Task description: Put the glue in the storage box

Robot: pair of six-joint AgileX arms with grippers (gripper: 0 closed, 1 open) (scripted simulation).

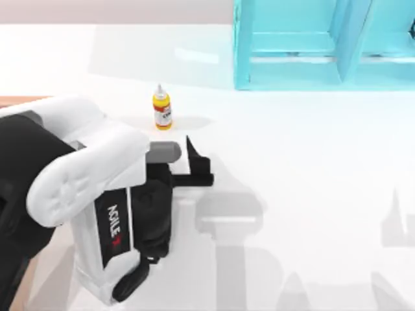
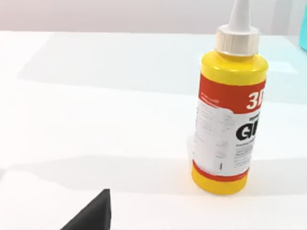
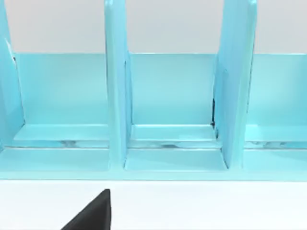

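Observation:
The glue (image 1: 162,109) is a small yellow bottle with a white nozzle, standing upright on the white table at the back left of centre. In the left wrist view the glue (image 2: 229,115) stands close ahead, its red-and-white label facing me. My left gripper (image 1: 193,155) hovers just in front and slightly right of the bottle, open and not touching it; one black fingertip (image 2: 93,215) shows in its wrist view. An orange-brown strip of the storage box (image 1: 19,100) shows at the left edge, mostly hidden behind my left arm. My right gripper's fingertip (image 3: 93,213) faces the shelf.
A cyan-blue shelf unit (image 1: 305,71) with upright dividers stands along the back right; its compartments (image 3: 172,129) show close in the right wrist view. My bulky left arm (image 1: 84,194) covers the front left. Arm shadows fall on the table's front right.

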